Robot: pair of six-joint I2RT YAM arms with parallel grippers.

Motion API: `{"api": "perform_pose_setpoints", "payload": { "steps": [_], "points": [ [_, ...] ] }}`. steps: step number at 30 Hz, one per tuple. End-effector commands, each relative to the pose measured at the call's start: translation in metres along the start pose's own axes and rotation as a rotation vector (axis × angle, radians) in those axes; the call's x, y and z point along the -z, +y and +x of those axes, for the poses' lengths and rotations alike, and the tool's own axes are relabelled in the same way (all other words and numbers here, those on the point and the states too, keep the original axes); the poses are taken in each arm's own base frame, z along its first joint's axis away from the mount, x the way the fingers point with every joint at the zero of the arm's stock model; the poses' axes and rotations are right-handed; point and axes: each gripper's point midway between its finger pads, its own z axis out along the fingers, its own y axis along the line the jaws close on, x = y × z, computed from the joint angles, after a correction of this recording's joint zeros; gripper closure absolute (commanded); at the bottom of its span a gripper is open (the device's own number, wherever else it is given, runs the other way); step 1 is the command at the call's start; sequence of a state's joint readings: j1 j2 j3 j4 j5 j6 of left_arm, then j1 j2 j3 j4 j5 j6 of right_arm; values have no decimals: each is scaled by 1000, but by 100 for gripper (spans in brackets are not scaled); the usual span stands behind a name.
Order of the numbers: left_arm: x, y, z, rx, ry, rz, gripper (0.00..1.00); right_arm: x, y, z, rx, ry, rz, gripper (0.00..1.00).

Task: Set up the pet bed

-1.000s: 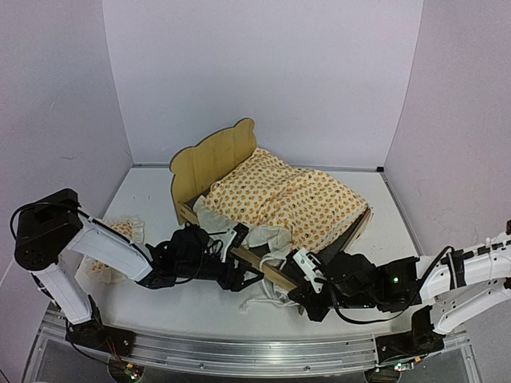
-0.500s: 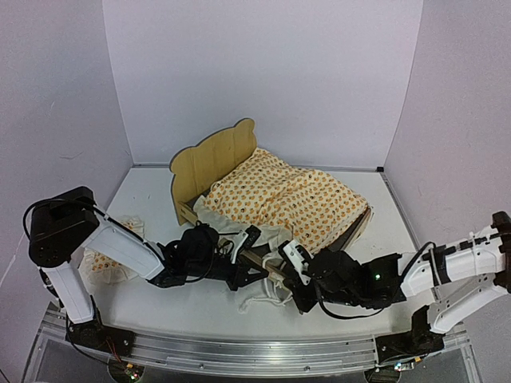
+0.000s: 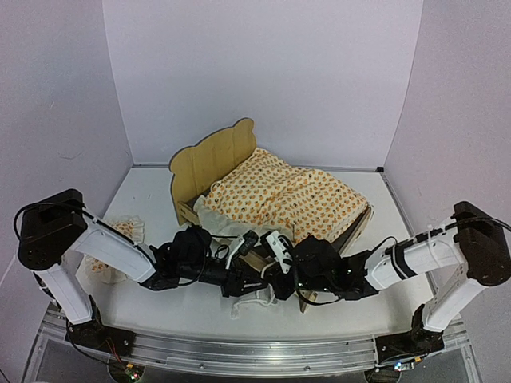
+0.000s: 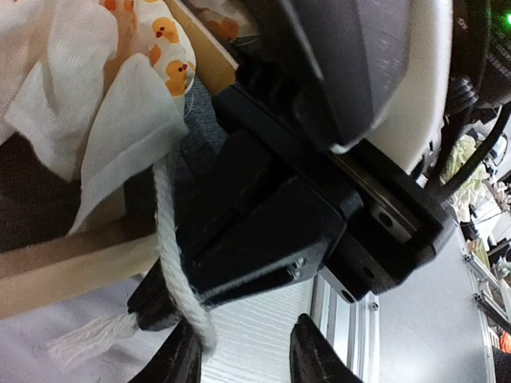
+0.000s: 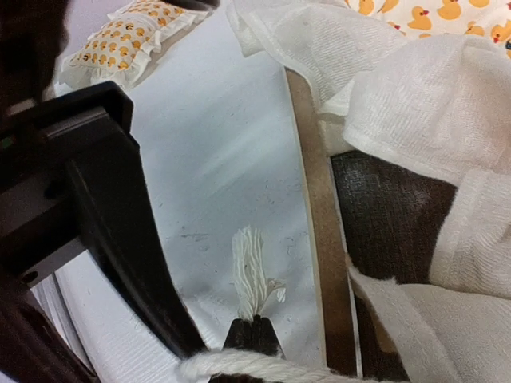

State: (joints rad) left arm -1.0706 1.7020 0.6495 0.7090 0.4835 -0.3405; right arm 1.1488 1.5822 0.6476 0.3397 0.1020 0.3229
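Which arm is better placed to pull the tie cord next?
Right: the right gripper is shut on the tie cord beside the pet bed rail; the left gripper stands open.

High rear overview; two wrist close-ups on pet bed [image 3: 209, 163]

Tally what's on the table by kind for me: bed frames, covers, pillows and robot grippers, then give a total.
Bed frame: 1
Duck-print cover: 1
Duck-print pillow: 1
Grippers: 2, the left gripper and the right gripper, which pinches a tie cord
Total: 5
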Motion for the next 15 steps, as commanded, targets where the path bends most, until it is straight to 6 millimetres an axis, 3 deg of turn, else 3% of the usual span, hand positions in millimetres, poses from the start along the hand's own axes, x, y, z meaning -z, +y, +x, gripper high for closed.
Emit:
{"api": "perform_pose_setpoints", "payload": {
  "steps": [1, 5, 8, 15],
  "points": [
    [30, -7, -29, -108, -141, -73, 54, -1, 13, -17, 7, -72, -119, 100],
    [67, 16, -31, -188, -231, -284, 37, -1, 11, -11, 13, -53, -144, 100],
    [71, 28, -28, -323, -221, -364, 21, 1, 11, -10, 13, -52, -155, 100],
    [47, 36, -25, -610, -125, -319, 25, 4, 15, -13, 14, -57, -177, 100]
  ]
}}
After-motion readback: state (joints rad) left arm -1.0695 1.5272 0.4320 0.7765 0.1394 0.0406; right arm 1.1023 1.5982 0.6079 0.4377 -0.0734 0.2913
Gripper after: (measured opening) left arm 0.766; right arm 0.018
